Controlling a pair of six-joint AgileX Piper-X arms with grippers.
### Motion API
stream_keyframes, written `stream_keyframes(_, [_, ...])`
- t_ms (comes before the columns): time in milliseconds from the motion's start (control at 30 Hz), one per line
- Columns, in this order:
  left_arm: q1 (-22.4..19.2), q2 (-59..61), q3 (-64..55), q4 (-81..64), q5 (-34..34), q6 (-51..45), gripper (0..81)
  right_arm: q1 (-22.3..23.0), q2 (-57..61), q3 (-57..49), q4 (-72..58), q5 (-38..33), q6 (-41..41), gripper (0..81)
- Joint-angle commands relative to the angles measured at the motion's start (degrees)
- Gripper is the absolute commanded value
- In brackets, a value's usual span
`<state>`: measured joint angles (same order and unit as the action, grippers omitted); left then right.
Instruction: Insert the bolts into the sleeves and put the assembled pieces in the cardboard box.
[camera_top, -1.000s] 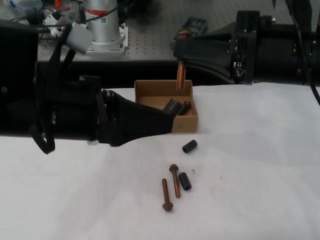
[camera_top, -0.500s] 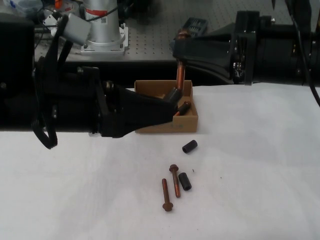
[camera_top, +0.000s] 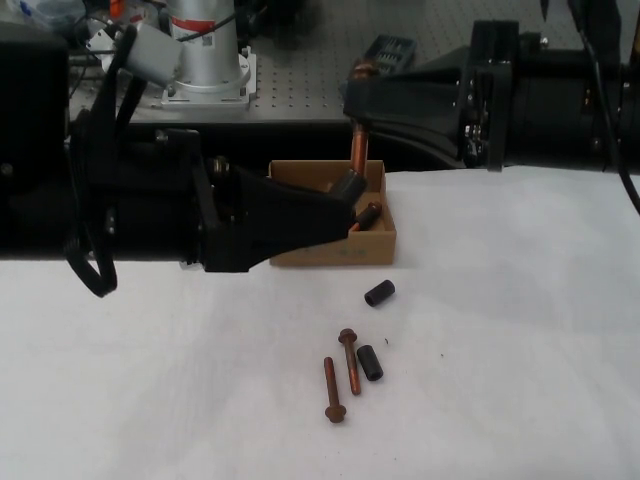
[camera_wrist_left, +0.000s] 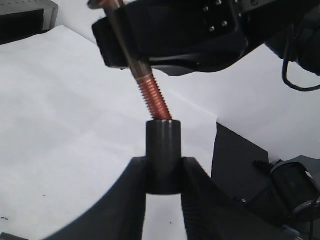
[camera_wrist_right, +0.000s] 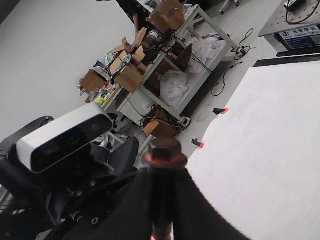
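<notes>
My left gripper (camera_wrist_left: 164, 175) is shut on a black sleeve (camera_wrist_left: 163, 155), held upright above the cardboard box (camera_top: 372, 243). My right gripper (camera_wrist_right: 162, 185) is shut on a copper bolt (camera_wrist_left: 142, 75) that hangs head up, threaded tip (camera_wrist_left: 161, 116) at the sleeve's mouth. In the high view the bolt (camera_top: 358, 152) meets the sleeve (camera_top: 349, 186) over the box's back half. Inside the box lies an assembled piece (camera_top: 367, 215). On the white sheet lie two loose bolts (camera_top: 350, 360) (camera_top: 331, 388) and two loose sleeves (camera_top: 379, 293) (camera_top: 370, 362).
White paper (camera_top: 520, 330) covers the bench, with free room right and front. Behind it runs a perforated metal table (camera_top: 300, 70) with a silver robot base (camera_top: 205, 45). Both dark arms span the back of the work area.
The left gripper has risen with the sleeve from over the front of the box up to the tip of the hanging bolt. The right arm has stayed where it was.
</notes>
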<state>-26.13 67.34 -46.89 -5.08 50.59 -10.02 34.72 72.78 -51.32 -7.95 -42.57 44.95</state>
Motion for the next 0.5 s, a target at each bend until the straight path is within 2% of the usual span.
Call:
stream_keyframes(0, [0.2, -0.6, -0.4, -2.8, -2.0, -0.7, 0.6, 1.2, 0.0, 0.0, -0.5, -1.3, 0.3, 2.8])
stream_keyframes(467, [0.2, -0.6, -0.4, -6.3, -10.1, -1.8, 0.6, 4.1, -0.5, 0.0, 0.4, 5.9, 0.4, 2.8])
